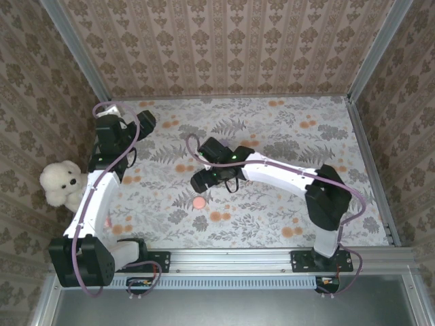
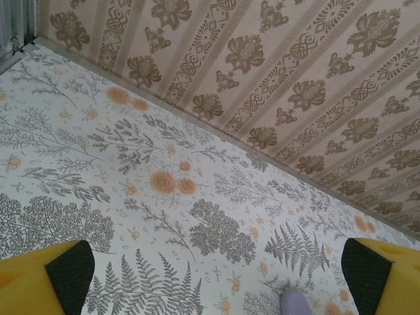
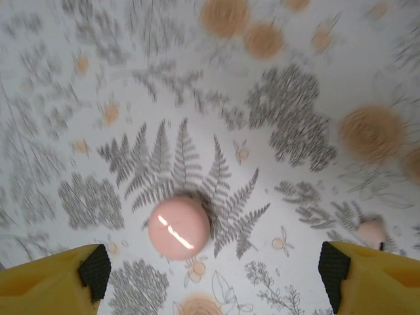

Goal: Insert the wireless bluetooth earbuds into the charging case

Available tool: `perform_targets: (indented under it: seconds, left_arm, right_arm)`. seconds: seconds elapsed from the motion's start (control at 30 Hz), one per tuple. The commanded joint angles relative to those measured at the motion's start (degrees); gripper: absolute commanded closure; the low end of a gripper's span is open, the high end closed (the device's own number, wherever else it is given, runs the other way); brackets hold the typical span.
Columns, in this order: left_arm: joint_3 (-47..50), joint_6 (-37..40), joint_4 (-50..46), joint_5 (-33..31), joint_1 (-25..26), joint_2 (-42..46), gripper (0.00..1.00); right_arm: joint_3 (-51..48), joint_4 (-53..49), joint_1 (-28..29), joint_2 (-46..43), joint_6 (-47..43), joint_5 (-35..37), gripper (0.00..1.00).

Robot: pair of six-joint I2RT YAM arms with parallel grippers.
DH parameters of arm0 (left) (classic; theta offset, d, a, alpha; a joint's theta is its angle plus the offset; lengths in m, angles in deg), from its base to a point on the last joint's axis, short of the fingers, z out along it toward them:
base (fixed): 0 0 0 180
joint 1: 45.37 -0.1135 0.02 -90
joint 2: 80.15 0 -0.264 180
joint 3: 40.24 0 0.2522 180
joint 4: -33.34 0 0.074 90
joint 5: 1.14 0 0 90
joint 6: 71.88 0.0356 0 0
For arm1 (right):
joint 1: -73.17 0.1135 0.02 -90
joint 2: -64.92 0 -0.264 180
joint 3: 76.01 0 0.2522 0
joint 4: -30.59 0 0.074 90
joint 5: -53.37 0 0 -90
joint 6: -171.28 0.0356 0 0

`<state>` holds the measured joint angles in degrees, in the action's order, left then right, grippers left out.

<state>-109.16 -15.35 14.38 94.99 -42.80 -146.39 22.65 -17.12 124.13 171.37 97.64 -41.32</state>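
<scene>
The charging case (image 1: 199,202) is a small round glossy pink shell lying shut on the flowered tabletop, left of centre. My right gripper (image 1: 204,182) hovers just above and behind the charging case (image 3: 178,228), open, with its black pads (image 3: 96,272) wide apart and nothing between them. A small pink rounded piece (image 3: 371,233), which looks like an earbud, lies on the cloth to the right of the case. My left gripper (image 1: 144,122) is at the far left near the back wall, open (image 2: 218,275) and empty above bare cloth.
A white plush bear (image 1: 62,183) sits against the left wall. Patterned walls with metal rails (image 1: 367,156) close in the table on three sides. A pale lilac rounded thing (image 2: 294,303) pokes in at the bottom of the left wrist view; I cannot tell what it is.
</scene>
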Motion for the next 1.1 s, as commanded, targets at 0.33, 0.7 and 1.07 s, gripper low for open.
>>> perform_targets:
  seconds: [0.33,0.7,1.07]
  left_arm:
    - [-4.40,-3.84,-5.72,2.21,-1.07,-2.94,0.00]
    - [-5.51,-2.91,-5.91,3.89,-1.14,-3.81,0.00]
    - [-6.18,-2.82,-6.00,4.44,-1.16,-3.88,0.00]
  right_arm:
    - [13.75,-17.75,5.21,14.46,-13.40,1.67,0.14]
    - [18.93,-20.07,7.93,21.17,-13.20,5.98,0.14]
    - [23.11,-21.76,8.10,25.37,-12.76,8.35,0.21]
